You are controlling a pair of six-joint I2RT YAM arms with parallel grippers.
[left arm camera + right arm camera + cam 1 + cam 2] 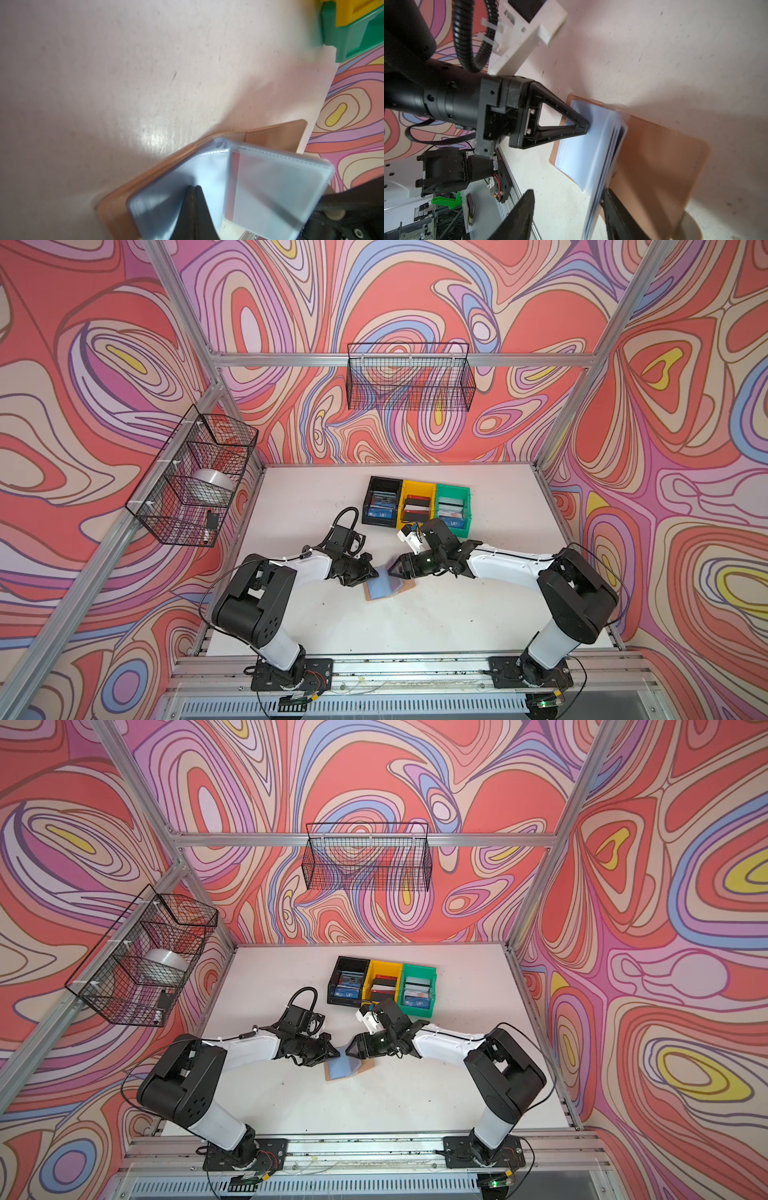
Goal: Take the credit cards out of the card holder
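Observation:
The tan card holder (409,585) (368,1064) lies open on the white table between both grippers, its pale blue sleeves fanned. My left gripper (376,572) (194,188) is shut, its tip pressing on the flat sleeves of the left half (586,126). Open, my right gripper (390,570) (569,193) has a few raised sleeves standing between its fingers, against the inner side of one finger (614,207). In the left wrist view a red credit card (235,166) shows through a raised frosted sleeve. The tan cover (654,162) lies flat on the right.
Behind the grippers stand a black bin (380,502), a yellow bin (417,504) and a green bin (453,506), each holding cards. Wire baskets hang on the left wall (191,477) and the back wall (409,377). An aluminium rail runs along the table's front edge.

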